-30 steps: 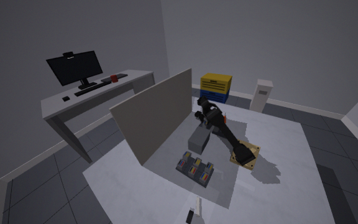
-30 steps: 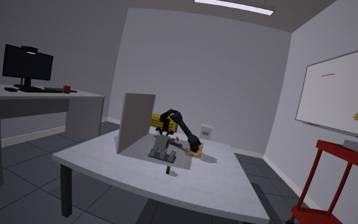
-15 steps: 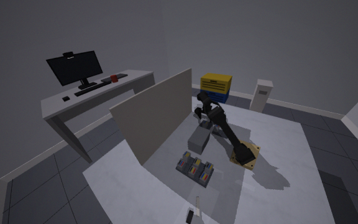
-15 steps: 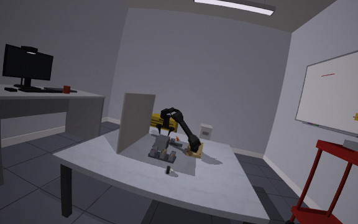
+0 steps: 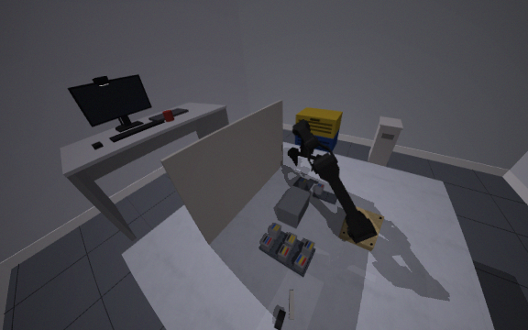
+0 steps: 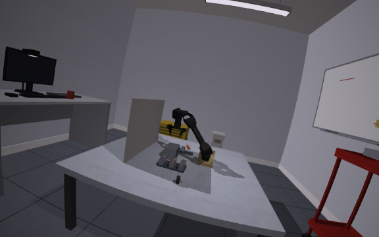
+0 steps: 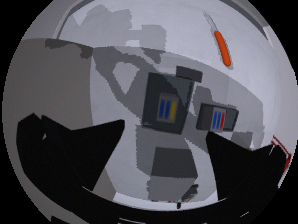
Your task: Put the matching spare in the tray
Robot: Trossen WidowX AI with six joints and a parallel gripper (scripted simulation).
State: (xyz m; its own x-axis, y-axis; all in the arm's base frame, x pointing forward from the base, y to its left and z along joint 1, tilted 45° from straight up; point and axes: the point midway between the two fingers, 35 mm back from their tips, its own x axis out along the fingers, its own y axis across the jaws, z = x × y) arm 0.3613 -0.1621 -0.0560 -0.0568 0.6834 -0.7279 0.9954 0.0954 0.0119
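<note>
Fingers spread wide and holding nothing, above the blue-blue-yellow spare (image 7: 166, 106) in the tray (image 7: 174, 163).

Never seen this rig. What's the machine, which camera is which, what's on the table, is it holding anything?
It is one black six-joint arm bolted to a wooden base plate on a grey table. The first picture looks down from above, the second from across the room, and the third from the wrist, looking down. On the table stand an upright board, a grey box-shaped unit and a rack of colour-striped spares. The wrist view shows a dark tray with a striped spare in it. The gripper hangs above with jaws open, holding nothing.
</note>
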